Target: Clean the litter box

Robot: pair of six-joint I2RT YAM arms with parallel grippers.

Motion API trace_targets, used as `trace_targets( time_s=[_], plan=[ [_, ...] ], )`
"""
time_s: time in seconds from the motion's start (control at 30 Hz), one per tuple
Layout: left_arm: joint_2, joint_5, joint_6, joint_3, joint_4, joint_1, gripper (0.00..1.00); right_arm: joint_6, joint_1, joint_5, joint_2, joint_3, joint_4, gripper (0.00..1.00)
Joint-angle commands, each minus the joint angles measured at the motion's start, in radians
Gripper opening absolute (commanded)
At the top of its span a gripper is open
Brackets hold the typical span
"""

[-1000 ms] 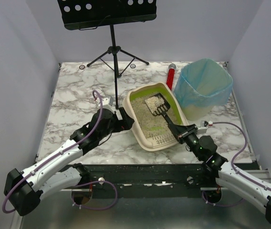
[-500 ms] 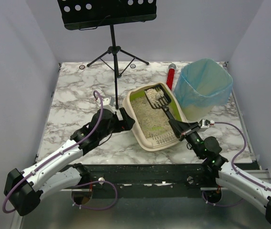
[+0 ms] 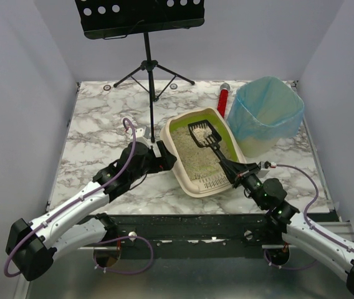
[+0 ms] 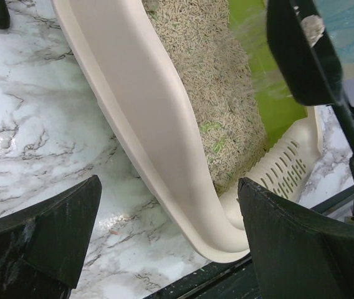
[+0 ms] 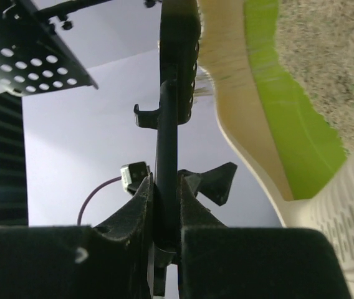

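Two fingers of the right gripper [image 5: 164,187] are clamping the thin black handle of the scoop [image 3: 203,134]. That's what's worrying us first. The handle is smooth hard plastic, so we're guessing it could twist in the pinch and tip the load. The slotted scoop head is hanging over the far end of the litter box [image 3: 192,187], with a pale lump [image 4: 311,25] sitting on it in the left wrist view. If it's tilting on the way to the blue-bagged bin [image 3: 267,112] just beside the box, bits could be landing on the marble-look table [image 3: 102,124].

The left gripper [image 4: 164,243] is standing wide apart, straddling the box's near-left wall. We're not seeing whether it's touching. The box is light, glossy, rounded beige plastic, sitting mid-table between the arms, so it could be sliding if nothing's bracing it.

Inside, the sandy granules [image 3: 196,159] are looking loose and dry against the lime-green rim, with a slotted grille at the near end.
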Motion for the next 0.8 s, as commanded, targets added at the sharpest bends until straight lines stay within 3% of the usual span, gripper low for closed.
trace_targets(
  time_s=[0.0, 0.13, 0.27, 0.37, 0.63, 0.77],
  plan=[
    [0.000, 0.018, -0.007, -0.012, 0.004, 0.002, 0.99, 0.079, -0.002, -0.005, -0.028, -0.142, -0.120, 0.01],
    [0.004, 0.017, -0.008, -0.014, 0.004, 0.002, 0.99, 0.059, -0.002, 0.007, -0.033, -0.118, -0.175, 0.01],
    [0.004, 0.015, -0.016, -0.006, -0.013, 0.002, 0.99, 0.179, -0.002, -0.014, -0.029, -0.108, -0.298, 0.01],
    [-0.001, 0.014, -0.017, -0.011, -0.008, 0.002, 0.99, 0.178, -0.002, 0.003, -0.025, -0.108, -0.306, 0.01],
    [0.010, 0.017, -0.011, -0.014, -0.007, 0.002, 0.99, -0.071, -0.004, 0.095, -0.038, -0.108, -0.174, 0.01],
    [0.007, 0.017, -0.004, -0.017, -0.001, 0.002, 0.99, -0.238, -0.002, 0.121, -0.050, -0.067, -0.192, 0.01]
  ],
)
